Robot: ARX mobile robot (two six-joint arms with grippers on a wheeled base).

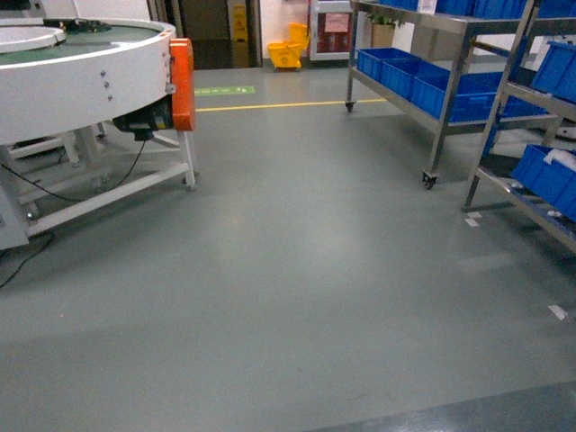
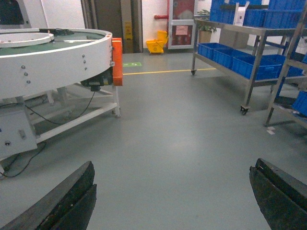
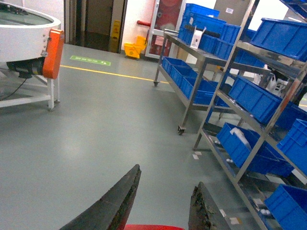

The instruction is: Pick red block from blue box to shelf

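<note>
I am in a big room with a flat grey floor (image 1: pixel 297 297). From the head camera I see a round white machine (image 1: pixel 81 76) on the left with an orange cover (image 1: pixel 182 83). On the right stands the shelf (image 1: pixel 468 81), shiny steel, with dark blue crates (image 1: pixel 423 81) on it. Neither arm shows in this view. I see blue boxes here.

The left wrist camera looks over the same floor. The left gripper (image 2: pixel 172 196) is wide open, one black finger at each bottom corner, and nothing is between them. I think it is just being carried along, out of the way.

The right wrist camera faces the shelf, which is near on the right. The right gripper (image 3: pixel 160 206) has its fingers (image 3: pixel 120 201) close together. A bit of red (image 3: pixel 153 227) peeks out between them at the bottom edge. I think that is the red block, held tight so it cannot drop while I drive up to the shelf.
</note>
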